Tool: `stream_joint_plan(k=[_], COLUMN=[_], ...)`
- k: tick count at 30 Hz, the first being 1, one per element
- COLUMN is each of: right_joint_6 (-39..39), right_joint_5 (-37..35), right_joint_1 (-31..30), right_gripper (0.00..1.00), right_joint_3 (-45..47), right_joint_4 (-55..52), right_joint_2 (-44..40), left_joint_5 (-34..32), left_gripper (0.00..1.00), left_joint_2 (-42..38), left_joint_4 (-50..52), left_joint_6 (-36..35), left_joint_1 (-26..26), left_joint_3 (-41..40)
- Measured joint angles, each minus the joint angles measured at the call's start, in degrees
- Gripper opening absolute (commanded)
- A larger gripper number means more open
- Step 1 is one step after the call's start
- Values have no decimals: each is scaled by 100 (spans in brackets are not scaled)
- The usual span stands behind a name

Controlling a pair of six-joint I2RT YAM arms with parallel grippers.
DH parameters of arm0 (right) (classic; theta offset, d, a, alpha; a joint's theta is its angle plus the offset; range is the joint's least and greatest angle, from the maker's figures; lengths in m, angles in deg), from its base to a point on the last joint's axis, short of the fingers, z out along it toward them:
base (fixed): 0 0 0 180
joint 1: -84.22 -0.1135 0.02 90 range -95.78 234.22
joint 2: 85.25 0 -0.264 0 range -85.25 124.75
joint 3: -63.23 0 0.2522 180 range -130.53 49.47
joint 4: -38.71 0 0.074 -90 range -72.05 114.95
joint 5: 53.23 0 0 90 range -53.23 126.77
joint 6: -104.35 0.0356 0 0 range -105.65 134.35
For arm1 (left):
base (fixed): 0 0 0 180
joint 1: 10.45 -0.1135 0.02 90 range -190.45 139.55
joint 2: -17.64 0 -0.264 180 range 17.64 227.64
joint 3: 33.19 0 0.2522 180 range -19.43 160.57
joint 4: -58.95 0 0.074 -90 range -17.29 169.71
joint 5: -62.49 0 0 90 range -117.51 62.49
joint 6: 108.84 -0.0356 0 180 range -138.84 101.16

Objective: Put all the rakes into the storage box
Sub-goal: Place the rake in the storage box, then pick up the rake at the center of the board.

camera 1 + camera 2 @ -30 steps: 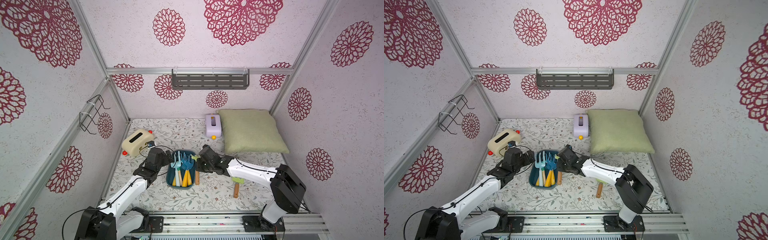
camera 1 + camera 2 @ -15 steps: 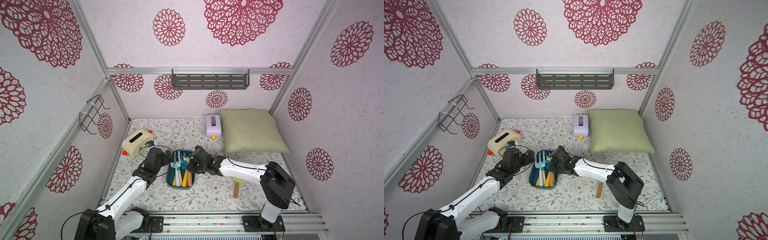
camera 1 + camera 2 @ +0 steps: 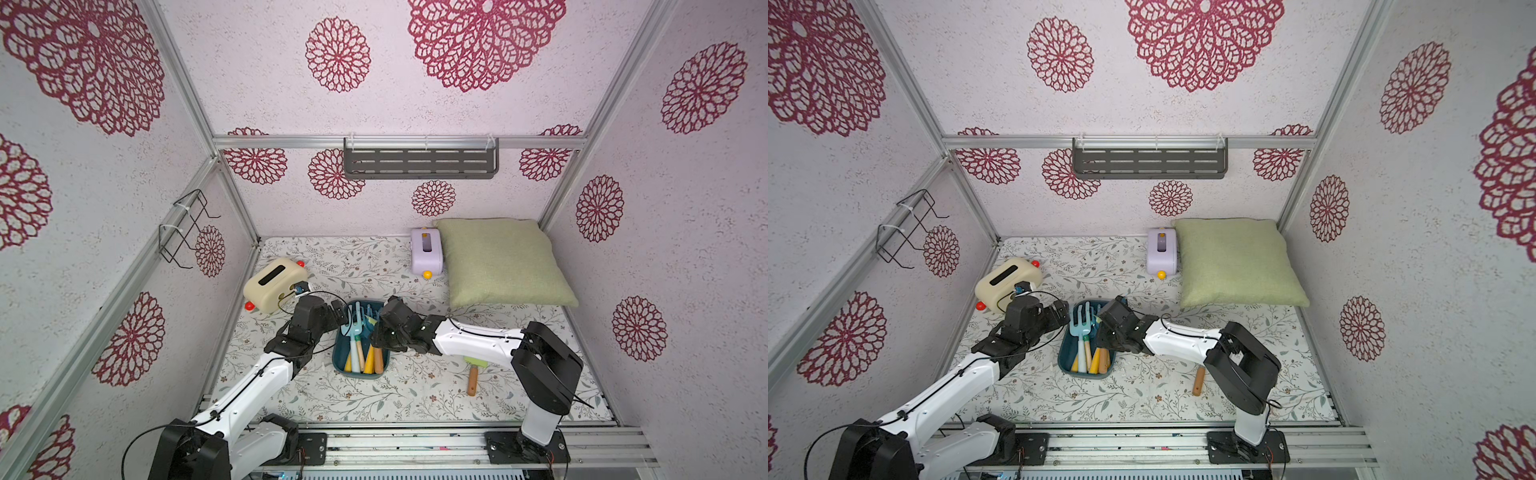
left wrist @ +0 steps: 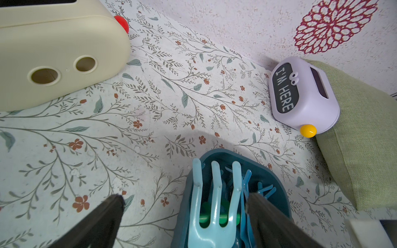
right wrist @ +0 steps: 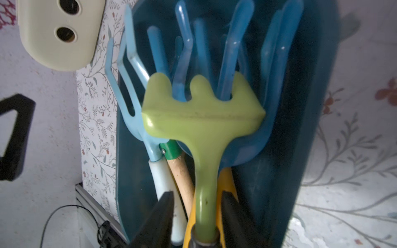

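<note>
Rake (image 5: pixel 203 120) of yellow-green plastic lies atop other toy tools (image 5: pixel 229 53) in the shallow dark teal plastic storage box (image 5: pixel 279 182). At the box's ten o'clock, the left gripper (image 4: pixel 183 196) hovers empty, fingers spread wide. At three o'clock, the right gripper (image 5: pixel 196 194) straddles the rake's neck, fingers parted and loose. The step looks like release; next, a clean lift away.

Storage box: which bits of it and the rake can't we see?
Rake handle end: right wrist view, cut off by the bottom edge.
Rake head: both top views, mostly hidden under the right arm.
Storage box near end: left wrist view, cut off by the bottom edge.
</note>
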Motion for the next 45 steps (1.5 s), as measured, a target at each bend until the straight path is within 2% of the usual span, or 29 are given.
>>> stream_joint_plan(k=[6, 14, 16, 18, 20, 26, 30, 33, 39, 45], right_joint_6=[-48, -146, -214, -337, -505, -723, -761, -817, -1023, -1213], right_joint_5=[-164, -227, -295, -361, -481, -800, -973, -1054, -1095, -1202], right_joint_1=[0, 0, 0, 0, 7, 216, 636, 1034, 1832, 2496], right_gripper=[54, 55, 61, 76, 97, 99, 99, 99, 99, 99], right_joint_3=[0, 216, 334, 487, 750, 1631, 2371, 2900, 3611, 3814], right_joint_4=[-85, 17, 15, 42, 76, 149, 87, -59, -542, -1032], right_joint_2=[-120, -693, -813, -970, -1270, -2592, -3700, -4527, -5919, -6144], left_joint_5=[17, 96, 129, 153, 173, 319, 439, 433, 398, 369], left_gripper=[97, 97, 97, 97, 97, 97, 97, 97, 97, 97], left_joint_2=[0, -7, -7, -7, -11, 31, 350, 662, 1246, 1823], left_joint_4=[-2, -87, -92, -101, -142, -339, -411, -251, 92, 409], left_joint_6=[0, 4, 4, 2, 0, 13, 107, 168, 284, 459], left_joint_1=[0, 0, 0, 0, 0, 0, 98, 400, 1375, 2190], left_joint_3=[0, -61, -81, -85, -94, -111, -85, 133, 1123, 1980])
